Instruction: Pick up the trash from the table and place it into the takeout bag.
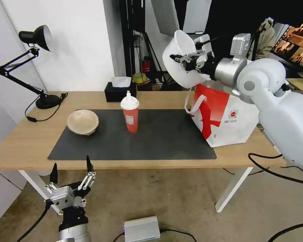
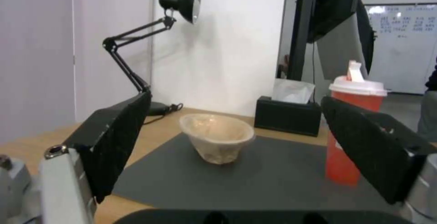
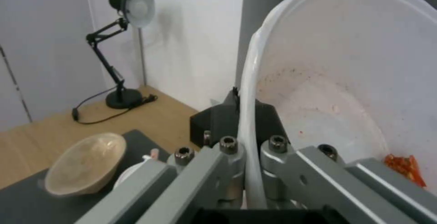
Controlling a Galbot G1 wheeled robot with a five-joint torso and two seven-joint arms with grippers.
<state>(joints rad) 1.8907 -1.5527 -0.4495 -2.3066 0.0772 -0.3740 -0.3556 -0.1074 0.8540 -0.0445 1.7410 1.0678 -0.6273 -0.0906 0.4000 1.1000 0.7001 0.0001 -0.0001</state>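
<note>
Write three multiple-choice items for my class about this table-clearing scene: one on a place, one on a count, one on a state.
1. Where is the white bowl?
A. On the mat
B. Held tilted above the takeout bag
C. Beside the lamp

2. How many trash items stand on the grey mat?
A. One
B. Two
C. Three

3. What is the left pincer doing?
A. Open, holding nothing
B. Shut on the cup
C. Shut on the beige bowl

Answers:
1 B: the right pincer clamps the bowl's rim in the air over the bag.
2 B: the beige bowl and the red cup stand there.
3 A: its fingers are spread, at the table's front edge.
</note>
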